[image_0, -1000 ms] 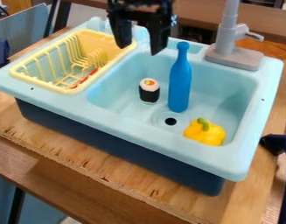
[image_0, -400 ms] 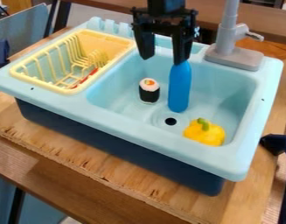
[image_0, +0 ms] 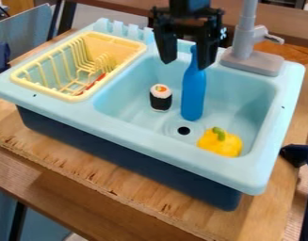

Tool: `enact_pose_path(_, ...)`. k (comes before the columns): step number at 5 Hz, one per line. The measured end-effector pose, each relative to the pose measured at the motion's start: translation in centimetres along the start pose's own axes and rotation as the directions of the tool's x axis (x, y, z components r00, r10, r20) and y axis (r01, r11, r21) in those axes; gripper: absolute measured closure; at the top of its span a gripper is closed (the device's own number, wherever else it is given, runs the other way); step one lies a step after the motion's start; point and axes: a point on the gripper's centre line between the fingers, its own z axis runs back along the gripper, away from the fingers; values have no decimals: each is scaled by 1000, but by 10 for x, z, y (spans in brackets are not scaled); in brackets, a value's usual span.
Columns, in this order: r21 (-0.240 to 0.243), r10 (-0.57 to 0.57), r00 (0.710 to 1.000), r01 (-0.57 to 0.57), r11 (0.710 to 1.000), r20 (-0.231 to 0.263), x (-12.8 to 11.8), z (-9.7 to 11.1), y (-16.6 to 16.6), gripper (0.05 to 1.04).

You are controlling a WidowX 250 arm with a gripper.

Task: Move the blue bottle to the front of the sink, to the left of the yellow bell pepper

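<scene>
Inside the sink (image_0: 149, 142), a blue bottle (image_0: 193, 96) is standing near centre, a sushi roll (image_0: 160, 98) is sitting left of it and a yellow pepper (image_0: 220, 142) is resting lower right. The gripper (image_0: 186, 65) is hanging at upper centre by the bottle's neck, claw spread wide. At upper left, a dish rack (image_0: 112, 44) is holding something red (image_0: 96, 81). A wooden board (image_0: 106, 174) is supporting everything; a brown ledge (image_0: 279, 21) is running behind.

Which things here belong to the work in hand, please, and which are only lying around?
In the work, as it seems:
- gripper, open, above the sink
- blue bottle, upright in the basin, nearest the gripper; contact cannot be told

Only lying around, probably:
- sushi roll and yellow pepper, in the basin
- yellow dish rack, left side
</scene>
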Motion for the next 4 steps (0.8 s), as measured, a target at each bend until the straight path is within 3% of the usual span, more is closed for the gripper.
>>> enact_pose_path(1,-1,-2,1000,2,1000,-23,16,-12,5,83)
enact_pose_path(3,31,-8,999,9,999,-35,32,-15,8,121)
enact_pose_path(4,21,-18,998,20,1000,-56,29,-15,6,391)
